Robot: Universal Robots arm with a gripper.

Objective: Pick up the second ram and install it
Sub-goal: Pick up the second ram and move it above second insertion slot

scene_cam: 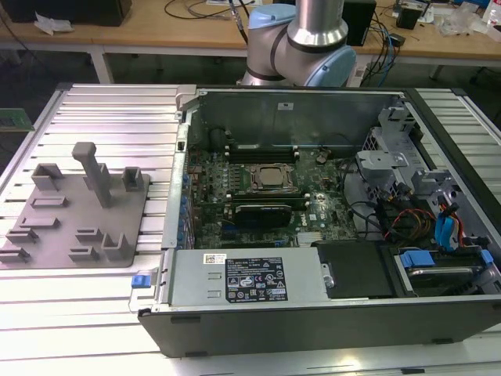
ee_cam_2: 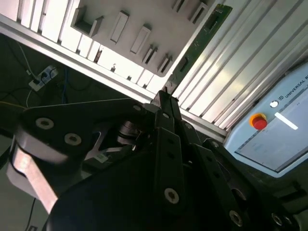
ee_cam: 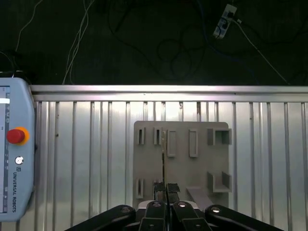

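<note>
Fingers (ee_cam: 173, 188) drawn together, clamped on one end of the slim green circuit-board ram stick (ee_cam_2: 199, 41). The stick projects past the tips, edge-on in the first wrist view. It hangs above the slotted grey plastic holder plate (ee_cam: 180, 159), apart from it. The plate lies on the ribbed aluminium surface (ee_cam: 82, 144).

Risk, as judged: the end-only grip gives leverage, so the stick could pivot or slip and meet a slot skewed.

Writing: the pale-blue control pendant (ee_cam: 14, 159) with a red button, near the plate, carries lettering. The open black computer case (scene_cam: 313, 329), next to the plate, bears a white printed label. Neither transcribed.
</note>
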